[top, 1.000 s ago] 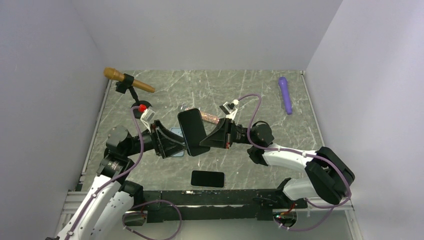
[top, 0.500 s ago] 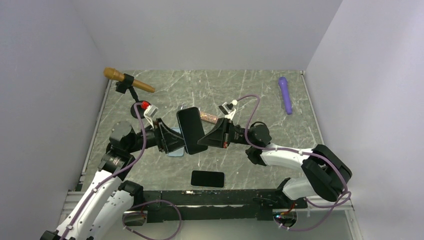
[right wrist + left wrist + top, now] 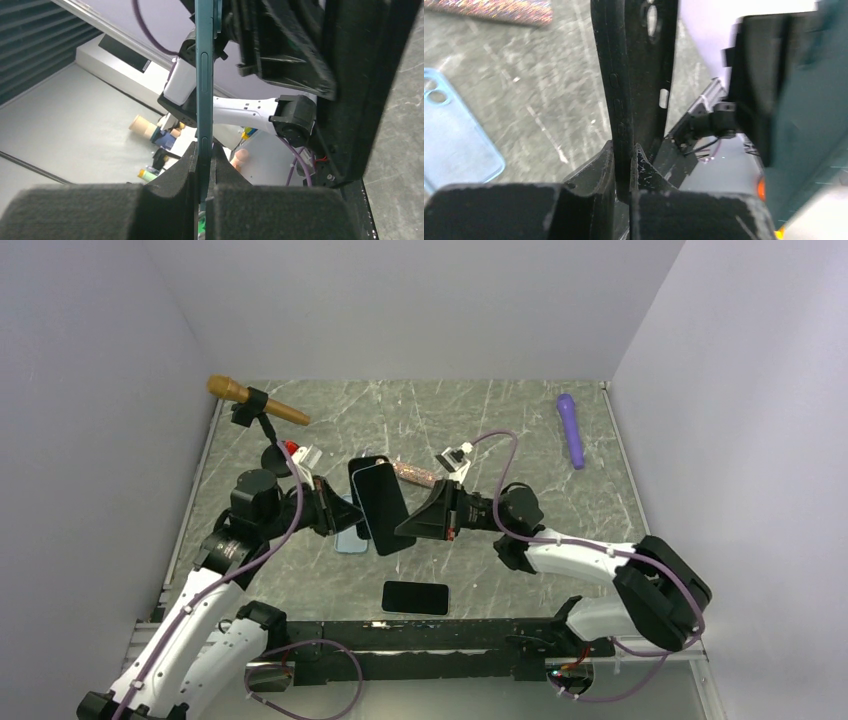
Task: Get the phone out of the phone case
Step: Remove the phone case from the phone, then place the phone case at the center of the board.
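**Both end effectors clamp the phone and its case above the surface**

Grey marbled stone makes the surface, and pale lilac walls stand around it on three sides. Above the middle of the surface the two arms meet. The left end effector is closed on the phone case; in the left wrist view its two fingers pinch the black side wall of the case, the one with the button bumps. The right end effector is closed on the phone, and its pads press both faces of the thin teal edge. From the top view the phone hangs in the air between the two arms, tilted, with its dark screen up, and a black sliver of the case shows past its far left corner. How far the phone sits out of the case, I cannot tell.

Below the left end effector a clear blue case lies flat on the surface. A second phone lies flat near the arm bases. A glittery bar lies just behind the held phone. A purple handle lies near the right wall, and a golden microphone on a small stand is at the far left corner.
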Robot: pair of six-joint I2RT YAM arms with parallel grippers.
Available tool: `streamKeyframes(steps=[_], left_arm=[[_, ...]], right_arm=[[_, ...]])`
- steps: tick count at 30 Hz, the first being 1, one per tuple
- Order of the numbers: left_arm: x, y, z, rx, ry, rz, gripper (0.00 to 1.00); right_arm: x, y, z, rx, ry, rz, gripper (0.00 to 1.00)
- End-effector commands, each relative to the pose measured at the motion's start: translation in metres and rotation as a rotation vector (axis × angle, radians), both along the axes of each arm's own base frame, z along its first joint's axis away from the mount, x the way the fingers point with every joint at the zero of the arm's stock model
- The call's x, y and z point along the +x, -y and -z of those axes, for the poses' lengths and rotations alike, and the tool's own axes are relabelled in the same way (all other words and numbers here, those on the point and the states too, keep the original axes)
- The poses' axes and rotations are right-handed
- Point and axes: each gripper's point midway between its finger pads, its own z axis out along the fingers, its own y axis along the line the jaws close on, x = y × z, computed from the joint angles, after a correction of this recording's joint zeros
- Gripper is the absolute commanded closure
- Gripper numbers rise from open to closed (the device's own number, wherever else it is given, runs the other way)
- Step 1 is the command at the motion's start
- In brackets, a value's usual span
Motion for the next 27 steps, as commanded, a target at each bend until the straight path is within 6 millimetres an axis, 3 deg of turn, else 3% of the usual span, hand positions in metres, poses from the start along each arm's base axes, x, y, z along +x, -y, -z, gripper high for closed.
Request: streamKeyframes(steps=[1,6,11,15,20,27], left_arm=[[0.012,-0.022,0.022,0.161,-0.011,-0.112,1.0],[0.023,-0.051,0.05,0.34,-0.059,-0.235,1.0],[0.032,-0.1,0.082,0.682,-0.149,-0.331,1.0],[0.041,-0.1,0.093,0.734,-0.205,-0.288,1.0],[0.044,-0.12,0.123,0.825,-0.371,-0.315,1.0],[0.062,-0.139,0.138,0.886,-0.422,-0.354,1.0]], right_arm=[[-0.003,0.016,-0.029,0.061,0.148,0.066,1.0],[0.008,0.027,-0.024,-0.035,0.196,0.169,1.0],[0.015,0.043,-0.029,-0.108,0.26,0.283,1.0],[0.014,0.049,-0.032,-0.127,0.282,0.305,1.0],[0.01,0.054,-0.033,-0.129,0.298,0.311,1.0],[0.008,0.058,-0.029,-0.131,0.312,0.315,1.0]])
